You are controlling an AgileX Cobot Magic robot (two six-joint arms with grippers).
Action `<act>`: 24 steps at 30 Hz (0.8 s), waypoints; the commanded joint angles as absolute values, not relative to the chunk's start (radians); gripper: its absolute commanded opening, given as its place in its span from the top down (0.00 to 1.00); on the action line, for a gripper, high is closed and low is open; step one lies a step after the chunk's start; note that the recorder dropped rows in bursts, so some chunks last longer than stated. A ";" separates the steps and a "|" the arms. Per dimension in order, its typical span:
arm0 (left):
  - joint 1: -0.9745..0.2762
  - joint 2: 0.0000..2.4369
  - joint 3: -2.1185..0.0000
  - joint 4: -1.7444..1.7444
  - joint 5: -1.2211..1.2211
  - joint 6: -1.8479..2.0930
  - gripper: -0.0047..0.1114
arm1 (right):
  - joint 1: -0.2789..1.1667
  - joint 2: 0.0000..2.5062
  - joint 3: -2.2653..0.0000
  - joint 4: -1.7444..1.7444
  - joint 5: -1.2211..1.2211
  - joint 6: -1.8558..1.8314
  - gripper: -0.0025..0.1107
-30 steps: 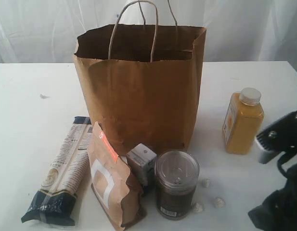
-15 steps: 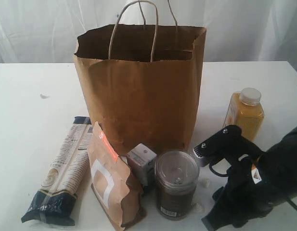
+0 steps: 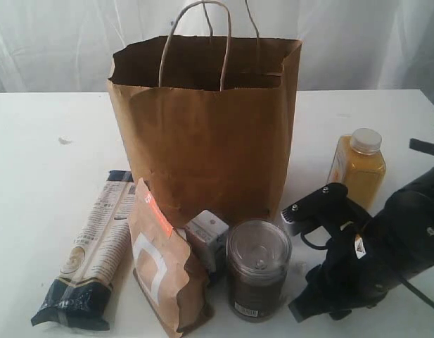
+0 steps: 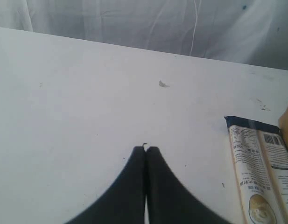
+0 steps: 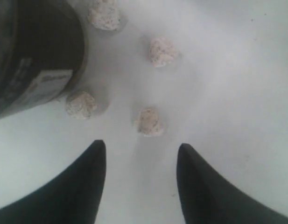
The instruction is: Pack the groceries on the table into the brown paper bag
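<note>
Here the brown paper bag stands upright and open at the middle of the white desk, towards its far side. In front of the bag the groceries are in a row. The long pasta packet lies flat at the left. Beside it the brown-orange pouch stands, leaning a little. The small white-blue carton sits between the pouch and the can, close to the foot of the bag. The yellow juice bottle stands upright alone at the right, apart from the bag.

The right arm is low over the desk, just to the right of the can. The right claw is open about half way and holds nothing. Four small pale lumps lie on the desk before it, one near the gap between its fingers and two next to the can.

The left claw is fully closed, its fingers pressed together, with nothing between them. It is above a bare part of the desk, with the end of the pasta packet to one side.
</note>
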State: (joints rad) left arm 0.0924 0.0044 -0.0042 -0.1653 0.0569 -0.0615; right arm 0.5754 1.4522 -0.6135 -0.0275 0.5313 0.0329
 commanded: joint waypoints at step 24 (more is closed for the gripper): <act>0.085 0.000 0.000 -0.169 0.054 -0.064 0.96 | 0.567 1.563 -0.630 -0.023 0.469 0.030 0.79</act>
